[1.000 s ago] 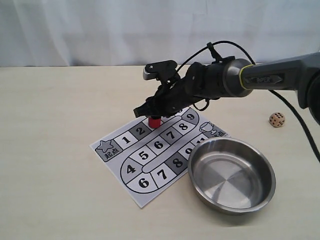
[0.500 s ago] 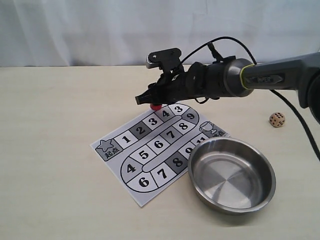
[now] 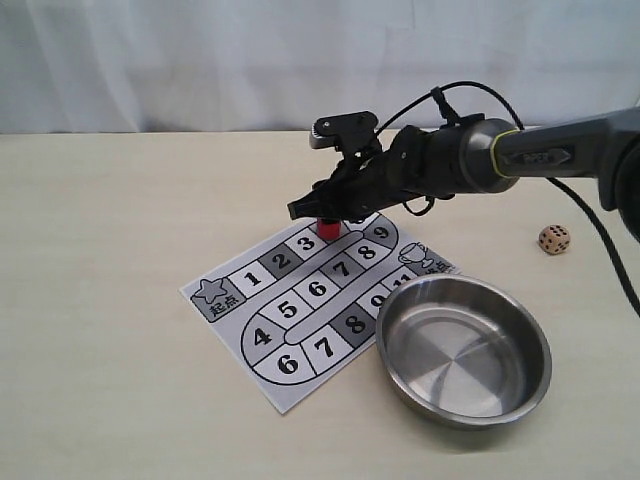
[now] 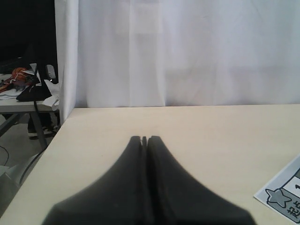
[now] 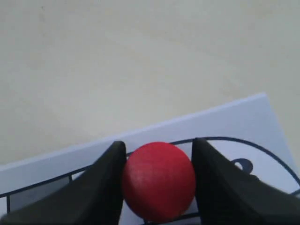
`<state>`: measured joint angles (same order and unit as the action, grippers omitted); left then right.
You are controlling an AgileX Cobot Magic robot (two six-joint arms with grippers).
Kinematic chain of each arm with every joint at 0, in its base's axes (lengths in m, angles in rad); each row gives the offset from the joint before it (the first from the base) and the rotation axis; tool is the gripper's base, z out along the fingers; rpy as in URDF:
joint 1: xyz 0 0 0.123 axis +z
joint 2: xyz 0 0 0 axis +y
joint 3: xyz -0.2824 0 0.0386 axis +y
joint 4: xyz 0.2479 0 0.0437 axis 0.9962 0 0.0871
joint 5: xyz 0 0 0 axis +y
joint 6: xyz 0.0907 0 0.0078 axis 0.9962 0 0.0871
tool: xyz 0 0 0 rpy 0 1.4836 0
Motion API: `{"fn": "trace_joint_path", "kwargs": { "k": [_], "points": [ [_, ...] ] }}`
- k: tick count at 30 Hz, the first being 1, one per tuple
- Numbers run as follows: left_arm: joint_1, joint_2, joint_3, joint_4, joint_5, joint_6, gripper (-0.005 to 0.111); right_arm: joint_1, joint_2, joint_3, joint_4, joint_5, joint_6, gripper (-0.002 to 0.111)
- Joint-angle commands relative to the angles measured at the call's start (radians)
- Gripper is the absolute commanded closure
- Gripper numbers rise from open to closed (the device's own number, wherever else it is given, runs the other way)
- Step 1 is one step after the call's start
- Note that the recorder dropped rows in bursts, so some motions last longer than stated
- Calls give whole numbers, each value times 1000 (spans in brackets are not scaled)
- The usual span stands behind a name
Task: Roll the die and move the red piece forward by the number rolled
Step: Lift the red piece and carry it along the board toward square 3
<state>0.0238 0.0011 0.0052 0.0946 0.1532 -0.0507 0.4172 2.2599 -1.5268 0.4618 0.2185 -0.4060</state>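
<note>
Your right gripper [image 3: 322,212] was pinching the red piece [image 3: 327,229]. In the right wrist view its two dark fingers [image 5: 110,183] pressed against either side of the round red top [image 5: 158,180], and the printed paper showed beneath. From the exterior view you could see that the piece sat low under the fingertips at the far bend of the game board [image 3: 290,310], just beside the square numbered 3. You could not tell whether its base touched the paper. The right arm reached in from the right side and crossed above the board's far corner. The steel bowl [image 3: 463,420] stood just beside the board's near right edge and overlapped it slightly. The die [image 3: 553,239] lay on the table [image 3: 120,200] well apart from the claw, beyond the bowl on the right. Your left gripper [image 4: 144,139] did not show in the exterior view. Its wrist camera showed the fingertips pressed together with nothing between them, above bare tabletop [image 4: 211,136], with a corner of the board [image 4: 286,192] at the edge of that picture.
</note>
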Motion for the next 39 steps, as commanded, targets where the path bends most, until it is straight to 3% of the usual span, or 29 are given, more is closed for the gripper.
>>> {"fn": "trace_joint_path", "kwargs": {
  "k": [1, 11, 24, 39],
  "points": [
    [0, -1, -5, 0, -11, -2, 107, -8, 27, 5, -7, 17, -1, 104],
    [0, -1, -5, 0, -11, -2, 107, -31, -65, 5, -11, -38, -1, 104],
    [0, -1, -5, 0, -11, -2, 107, -90, -6, 5, -2, -49, 11, 104],
    [0, -1, -5, 0, -11, -2, 107, -94, -101, 5, -62, 63, 18, 104]
  ]
}}
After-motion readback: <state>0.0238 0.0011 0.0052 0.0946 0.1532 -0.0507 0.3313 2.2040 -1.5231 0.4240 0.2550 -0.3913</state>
